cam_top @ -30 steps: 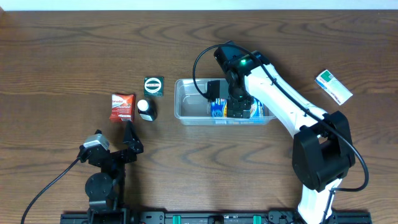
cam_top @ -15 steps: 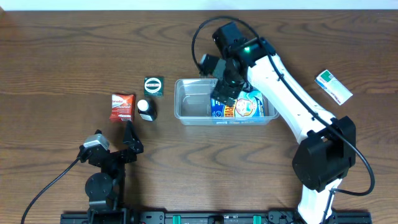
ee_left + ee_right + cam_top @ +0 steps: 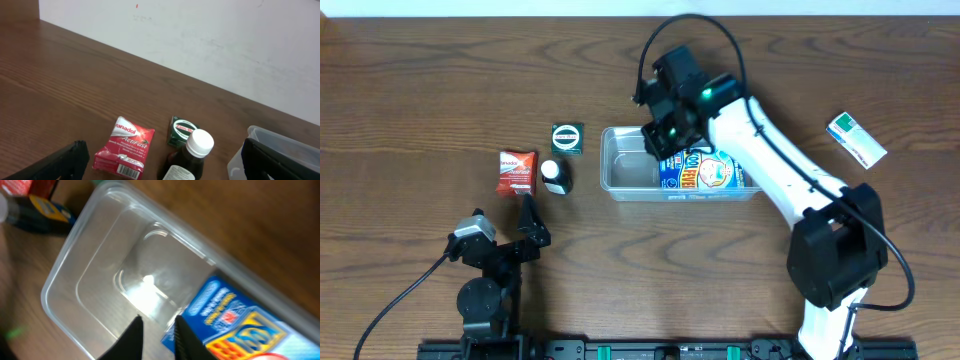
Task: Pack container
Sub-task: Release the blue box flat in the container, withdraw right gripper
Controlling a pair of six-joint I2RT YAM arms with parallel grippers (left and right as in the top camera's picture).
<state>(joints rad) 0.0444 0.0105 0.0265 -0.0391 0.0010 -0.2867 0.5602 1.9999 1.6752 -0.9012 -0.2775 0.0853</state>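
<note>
The clear plastic container (image 3: 620, 168) stands at the table's middle, and a blue Kool Fever packet (image 3: 705, 170) lies in its right half. My right gripper (image 3: 658, 135) hovers over the tub's left half. In the right wrist view its jaws (image 3: 157, 322) stand nearly together with nothing between them, above the bare tub floor (image 3: 100, 280) and beside the blue packet (image 3: 240, 325). My left gripper (image 3: 527, 222) rests open near the front left. In the left wrist view, the left gripper (image 3: 167, 162) has its fingers spread wide with a dark bottle (image 3: 192, 155) some way beyond them.
Left of the tub lie a red Panadol packet (image 3: 517, 172), the white-capped dark bottle (image 3: 555, 177) and a small green box (image 3: 567, 138). A white and green box (image 3: 856, 139) lies at the far right. The red packet (image 3: 125, 147) and green box (image 3: 182, 131) also show in the left wrist view.
My right gripper has drawn up and to the left off the blue packet, which stays in the tub, and its jaws have closed. The left arm has not moved.
</note>
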